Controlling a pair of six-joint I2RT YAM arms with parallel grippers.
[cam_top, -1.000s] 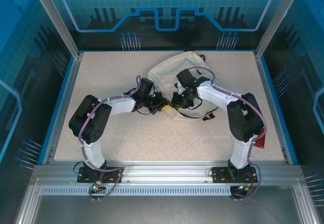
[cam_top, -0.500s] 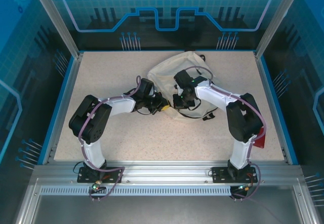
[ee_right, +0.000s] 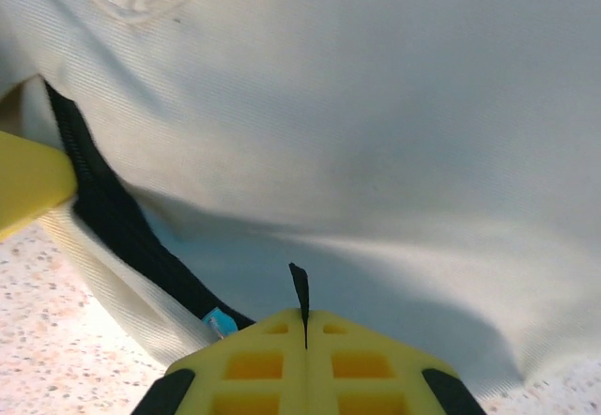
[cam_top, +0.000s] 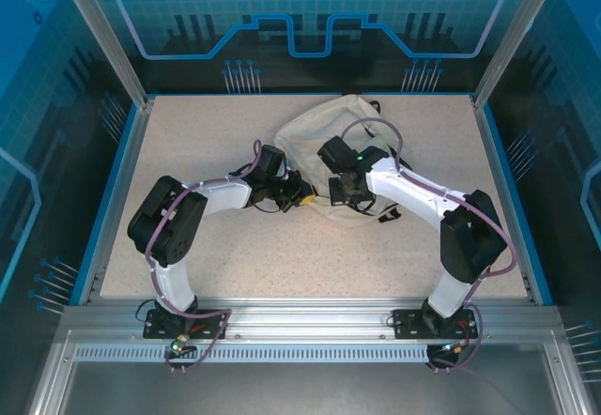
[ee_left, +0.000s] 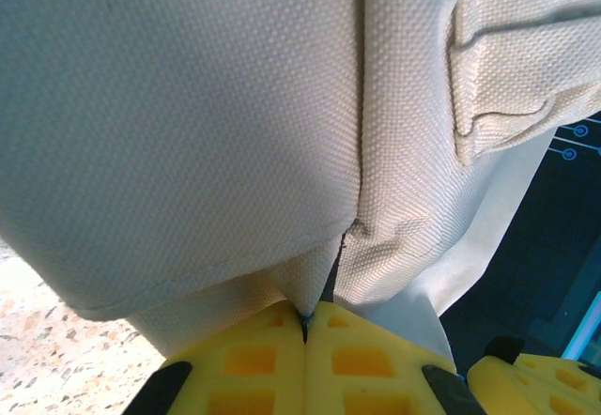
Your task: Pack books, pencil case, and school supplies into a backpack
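Even overhead light is washing the table [cam_top: 188, 143]; backpack [ee_right: 376, 105] folds are shadowing, right wrist view softening close up.

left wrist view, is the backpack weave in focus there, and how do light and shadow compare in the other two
Left wrist: backpack weave crisp mid-frame, dimmer and softer upper left, left gripper slightly soft. Right wrist: fabric smooth and soft, a broad shadow above the right gripper. Top external: even light, sharp, faint arm shadows.

Speckled beige table [cam_top: 188, 133]; 1 cream backpack [cam_top: 315, 129] lying on it, far centre.
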